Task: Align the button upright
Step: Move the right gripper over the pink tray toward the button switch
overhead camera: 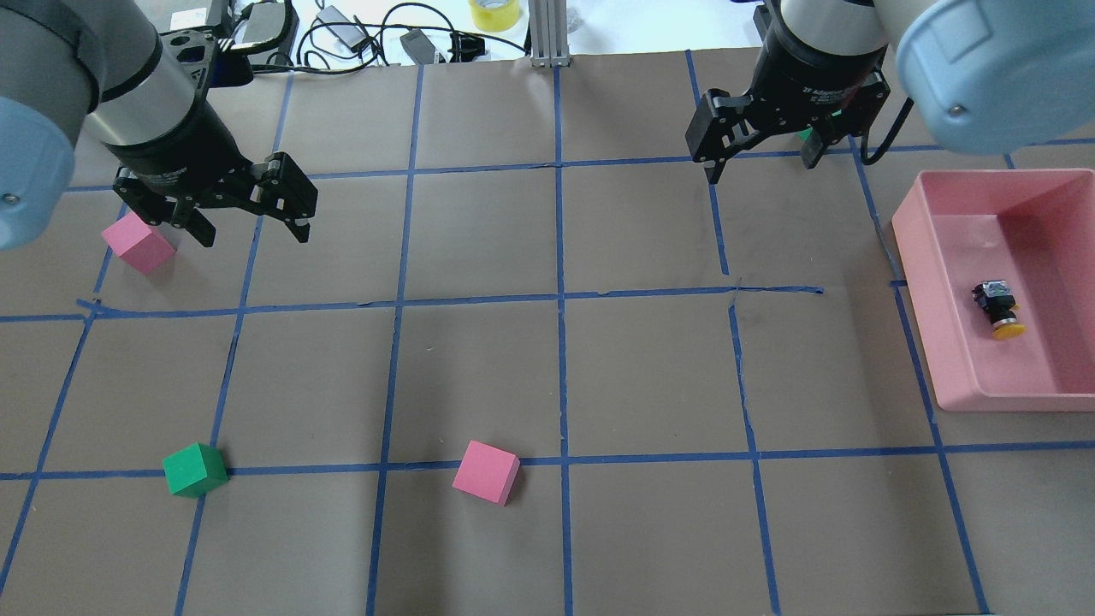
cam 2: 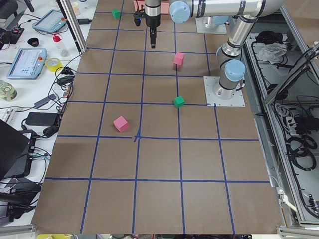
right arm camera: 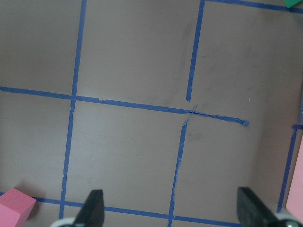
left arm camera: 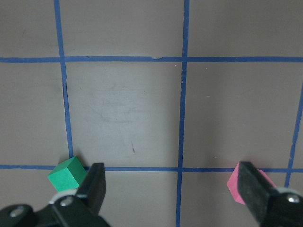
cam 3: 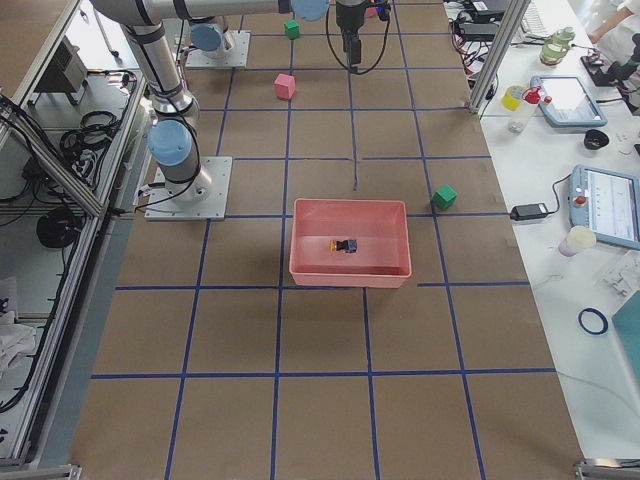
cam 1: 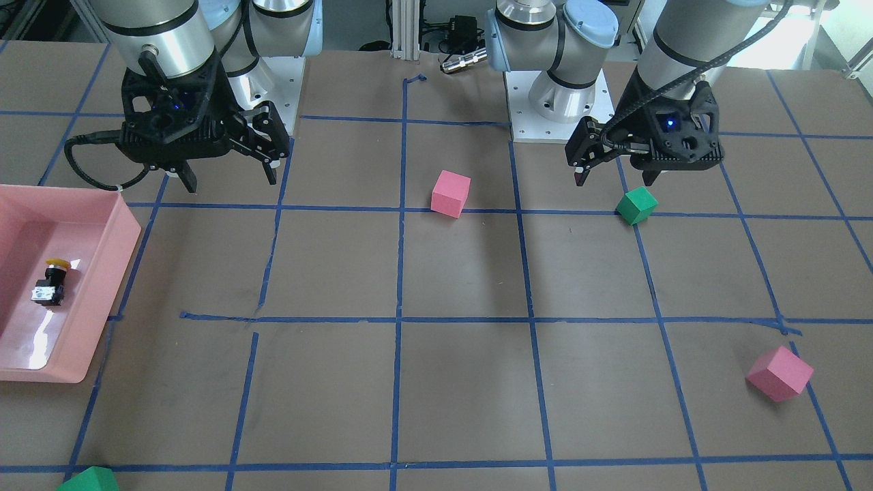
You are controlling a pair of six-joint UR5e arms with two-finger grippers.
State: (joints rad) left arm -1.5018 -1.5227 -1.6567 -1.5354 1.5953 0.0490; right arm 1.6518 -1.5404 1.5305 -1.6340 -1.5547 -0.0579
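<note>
The button [overhead camera: 999, 308] lies on its side in the pink tray [overhead camera: 911, 231] at the table's right, yellow cap toward the robot, grey-white base away. It also shows in the front view [cam 1: 51, 279] and in the right side view [cam 3: 345, 245]. My right gripper [overhead camera: 760, 167] is open and empty, hovering over the table left of the tray and beyond it; in the front view [cam 1: 230, 181] it is above the tray's far corner. My left gripper [overhead camera: 253, 233] is open and empty over the far left, beside a pink cube [overhead camera: 137, 244].
A green cube [overhead camera: 195, 470] and a second pink cube [overhead camera: 486, 471] sit near the robot's side. Another green cube [cam 1: 89, 479] sits at the far edge beyond the tray. The left wrist view shows the green cube [left arm camera: 66, 173] and the pink cube [left arm camera: 234, 187] by its fingers.
</note>
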